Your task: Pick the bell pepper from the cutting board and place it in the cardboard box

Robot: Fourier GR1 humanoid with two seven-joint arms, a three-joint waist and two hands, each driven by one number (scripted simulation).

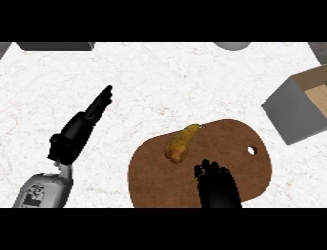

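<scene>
Bell pepper (180, 144): far-left part of cutting board (254, 172), long axis near-left to far-right. Cardboard box (299, 110): open, at the desk's (158, 83) right edge, bare desk between. Right hand (215, 183): just near of pepper, apparently relaxed, empty. Left hand (76, 132): left, fingers straight, empty.

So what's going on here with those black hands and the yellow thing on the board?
A robot is set to move the bell pepper into the cardboard box. The pepper lies on the brown cutting board, not yet picked up; the robot's right hand is over the board, close to it. The box stands open off to the right. The left hand rests open at the left, holding nothing.
</scene>
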